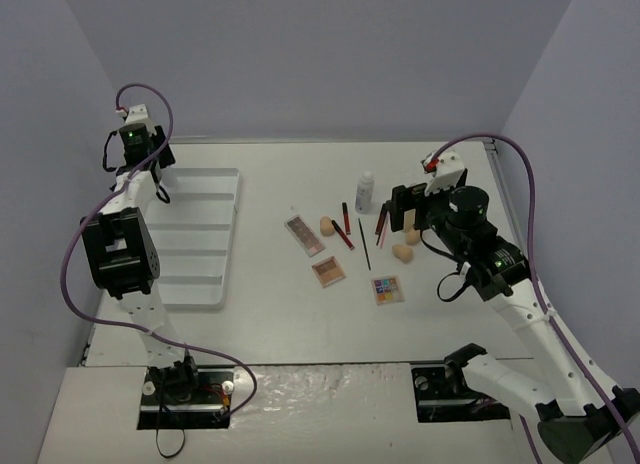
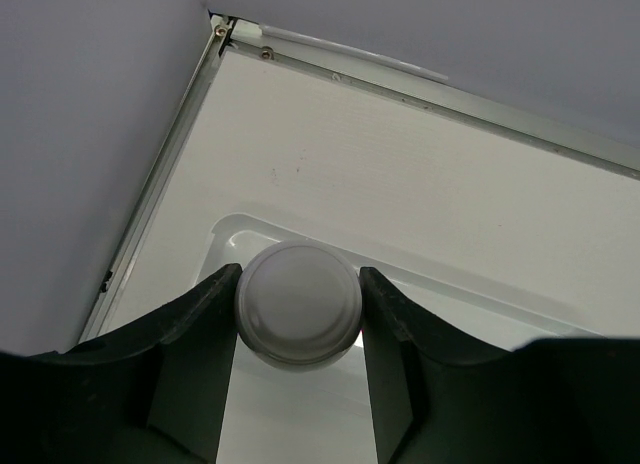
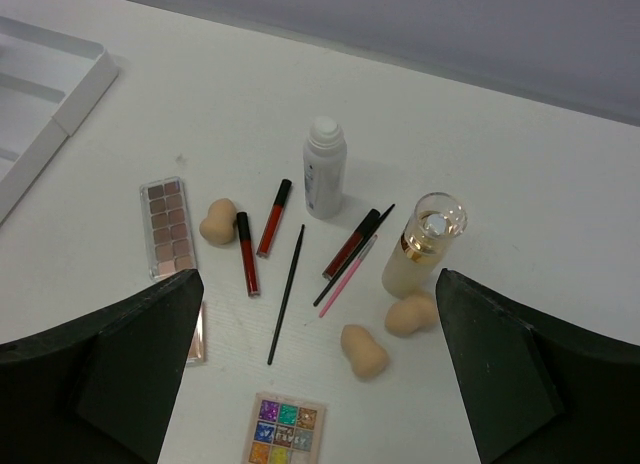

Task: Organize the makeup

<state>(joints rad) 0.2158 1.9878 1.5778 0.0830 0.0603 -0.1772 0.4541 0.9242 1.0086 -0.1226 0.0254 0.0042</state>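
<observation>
My left gripper (image 2: pixel 298 304) is shut on the round white cap of a bottle (image 2: pixel 298 302) and holds it over the far left corner of the white slotted tray (image 2: pixel 232 230). In the top view this gripper (image 1: pixel 158 187) hangs at the tray's (image 1: pixel 200 234) far left. My right gripper (image 3: pixel 318 279) is open and empty above the makeup. Below it stand a white-capped bottle (image 3: pixel 325 169) and an amber bottle (image 3: pixel 425 246). Around them lie three peach sponges (image 3: pixel 365 351), a nude palette (image 3: pixel 167 226), a colourful palette (image 3: pixel 285 431), red lip pencils (image 3: pixel 246 254) and a black brush (image 3: pixel 286 294).
In the top view the makeup lies in a cluster right of centre: the bottle (image 1: pixel 364 191), palettes (image 1: pixel 328 271) and sponges (image 1: pixel 402 252). My right gripper (image 1: pixel 405 212) hangs at its right side. Walls close in the table at the back and both sides.
</observation>
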